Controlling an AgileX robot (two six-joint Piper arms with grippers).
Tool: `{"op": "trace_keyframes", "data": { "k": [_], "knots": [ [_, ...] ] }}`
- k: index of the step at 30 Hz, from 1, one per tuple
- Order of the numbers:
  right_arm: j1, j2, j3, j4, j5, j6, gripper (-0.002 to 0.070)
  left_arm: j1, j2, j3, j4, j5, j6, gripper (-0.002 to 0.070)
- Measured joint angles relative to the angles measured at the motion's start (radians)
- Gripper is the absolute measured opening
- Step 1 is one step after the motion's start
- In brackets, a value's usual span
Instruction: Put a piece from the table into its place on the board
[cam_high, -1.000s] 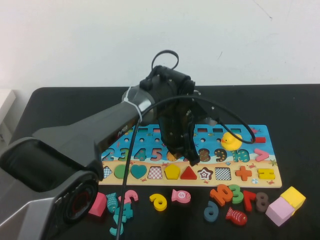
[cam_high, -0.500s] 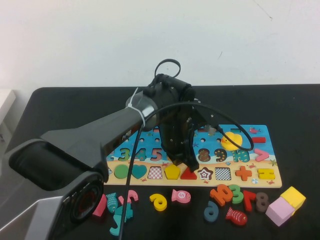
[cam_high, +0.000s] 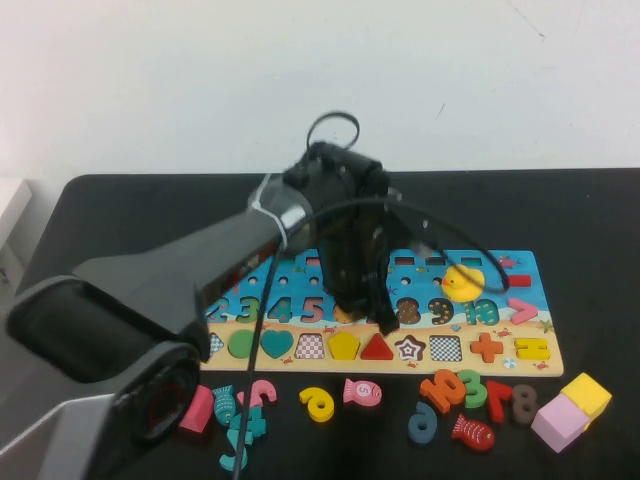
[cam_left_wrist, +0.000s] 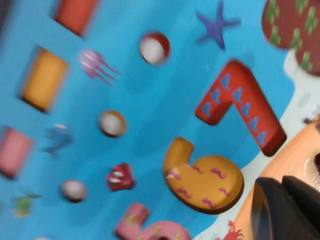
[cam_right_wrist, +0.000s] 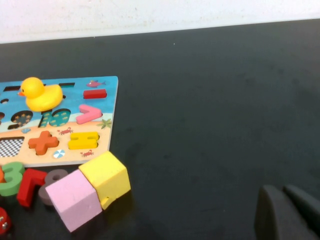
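The number board (cam_high: 535, 262) lies at mid table. My left gripper (cam_high: 385, 322) hangs low over its number row, fingers shut and empty. In the left wrist view the orange 6 (cam_left_wrist: 202, 180) is an empty recess between the red 7 (cam_left_wrist: 240, 107) and the pink 5 (cam_left_wrist: 150, 227). The left gripper (cam_left_wrist: 282, 210) is just beside the 6, over the sandy strip. A sliver of the 6 (cam_high: 345, 315) shows under the arm in the high view. My right gripper (cam_right_wrist: 285, 212) is shut and empty over bare table, off to the right of the board.
Loose pieces lie in front of the board: yellow 6 (cam_high: 317, 403), pink fish (cam_high: 362, 391), blue 6 (cam_high: 421, 423), red fish (cam_high: 471, 432), several numbers (cam_high: 445, 387), teal pieces (cam_high: 240, 425). A yellow cube (cam_high: 586, 394) and a pink cube (cam_high: 558, 422) sit front right. A yellow duck (cam_high: 462, 281) stands on the board.
My left gripper dipped slightly toward the front of the board, then came back over the number row. The orange 6 recess has stayed empty. The loose pieces have not moved.
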Motion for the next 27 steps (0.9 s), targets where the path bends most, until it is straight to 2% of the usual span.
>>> {"op": "trace_keyframes", "data": {
  "k": [8, 12, 17, 27],
  "knots": [
    [0.0, 0.0, 0.0, 0.0, 0.0, 0.0, 0.0019, 0.0, -0.229, 0.003, 0.002, -0.057, 0.007, 0.0],
    [0.0, 0.0, 0.0, 0.0, 0.0, 0.0, 0.0019, 0.0, -0.384, 0.08, -0.009, -0.083, 0.021, 0.0],
    [0.0, 0.0, 0.0, 0.0, 0.0, 0.0, 0.0019, -0.004, -0.586, 0.317, -0.04, -0.194, 0.027, 0.0],
    [0.0, 0.0, 0.0, 0.0, 0.0, 0.0, 0.0019, -0.023, -1.033, 0.959, -0.146, -0.537, -0.004, 0.0]
  ]
}}
